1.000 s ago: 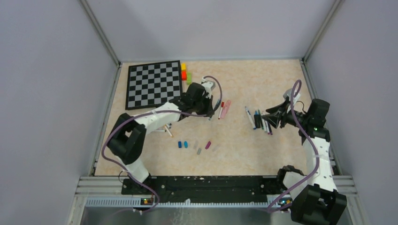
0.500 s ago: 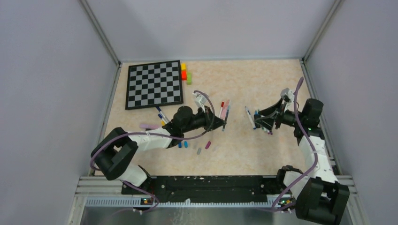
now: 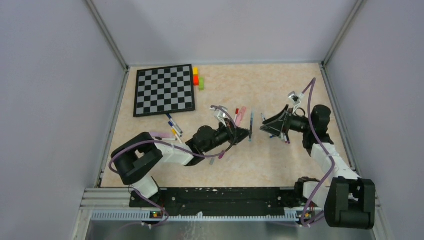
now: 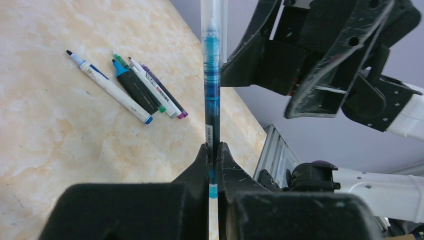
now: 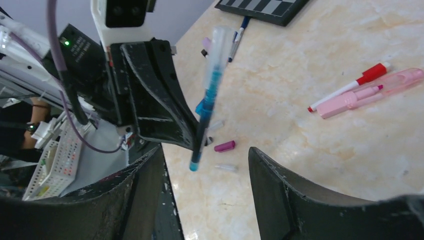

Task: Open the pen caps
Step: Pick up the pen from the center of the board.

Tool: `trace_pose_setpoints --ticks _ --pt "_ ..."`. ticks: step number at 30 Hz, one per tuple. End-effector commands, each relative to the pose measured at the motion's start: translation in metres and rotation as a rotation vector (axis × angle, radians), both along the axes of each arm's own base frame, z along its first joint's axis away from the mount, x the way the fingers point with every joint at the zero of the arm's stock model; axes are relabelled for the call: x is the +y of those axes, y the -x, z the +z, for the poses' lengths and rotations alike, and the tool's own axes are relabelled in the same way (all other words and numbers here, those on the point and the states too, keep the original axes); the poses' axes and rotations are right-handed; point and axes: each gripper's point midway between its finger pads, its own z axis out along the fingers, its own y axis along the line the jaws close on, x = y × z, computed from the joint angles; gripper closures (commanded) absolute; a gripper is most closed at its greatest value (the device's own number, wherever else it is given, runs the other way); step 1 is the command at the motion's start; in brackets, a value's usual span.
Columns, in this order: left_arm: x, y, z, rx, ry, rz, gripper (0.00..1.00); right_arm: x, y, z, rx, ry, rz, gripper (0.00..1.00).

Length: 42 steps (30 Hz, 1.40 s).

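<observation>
We grip the blue pen (image 4: 211,100) tight in our left gripper (image 4: 212,150), raised over the worktop's middle. Our right gripper (image 5: 205,150) stands wide and empty, facing the clear cap (image 5: 220,40). Next it should straddle the pen, clamp, and take it as the left lets go.

Teal pen (image 4: 212,95) standing between left pincer (image 4: 212,150) and right pincer (image 3: 265,126), markers (image 4: 131,86) nearby

Place: robotics lab test cell.
Walls: plain grey panels (image 3: 50,100) in aluminium framing (image 3: 107,34).
Bench: marbled table (image 3: 280,85); left arm (image 3: 165,152) and right arm (image 3: 330,160) bolted to a mounting rail (image 3: 225,196).
</observation>
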Motion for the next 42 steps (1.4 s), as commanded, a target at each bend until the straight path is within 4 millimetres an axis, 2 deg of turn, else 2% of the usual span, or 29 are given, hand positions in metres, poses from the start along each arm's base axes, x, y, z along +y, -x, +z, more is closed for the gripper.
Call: trace_pose_setpoints --ticks 1,8,15,23,24,25,26,28,32,35,38,41,42 --pt "-0.008 -0.007 0.026 -0.038 0.095 0.040 1.00 0.011 -0.004 0.018 0.002 -0.041 -0.012 0.38" --pt "-0.021 -0.002 0.024 -0.030 0.096 0.015 1.00 0.011 -0.019 0.005 0.101 -0.049 -0.109 0.39" --pt "-0.031 0.003 0.023 -0.026 0.094 -0.003 1.00 0.025 -0.016 -0.003 0.131 -0.043 -0.089 0.47" --pt "-0.032 0.002 0.023 -0.037 0.075 0.004 1.00 0.031 -0.011 -0.006 0.150 -0.046 -0.056 0.77" --pt "-0.032 0.002 0.023 -0.040 0.072 0.006 1.00 0.032 -0.009 -0.006 0.152 -0.047 -0.049 0.84" --pt "-0.032 0.002 0.023 -0.044 0.068 0.005 1.00 0.033 -0.009 -0.006 0.150 -0.048 -0.043 0.95" --pt "-0.032 0.002 0.023 -0.047 0.063 0.003 1.00 0.034 -0.007 -0.004 0.148 -0.050 -0.032 1.00" --pt "-0.033 0.004 0.025 -0.069 0.051 -0.008 0.90 0.036 -0.004 -0.001 0.139 -0.052 -0.005 1.00" --pt "-0.029 0.011 0.029 -0.186 -0.020 -0.057 0.54 0.037 0.006 0.006 0.036 -0.017 0.092 1.00" --pt "-0.011 0.018 0.034 -0.292 -0.073 -0.073 0.32 0.037 0.014 0.002 -0.062 0.039 0.178 1.00" --pt "0.009 0.027 0.042 -0.396 -0.094 -0.102 0.04 0.036 0.026 -0.003 -0.126 0.062 0.267 1.00" --pt "0.022 0.041 0.047 -0.428 -0.087 -0.219 0.01 0.037 0.043 -0.004 -0.200 0.043 0.363 1.00" --pt "0.025 0.040 0.050 -0.424 -0.076 -0.242 0.01 0.037 0.048 -0.004 -0.220 0.032 0.389 1.00"
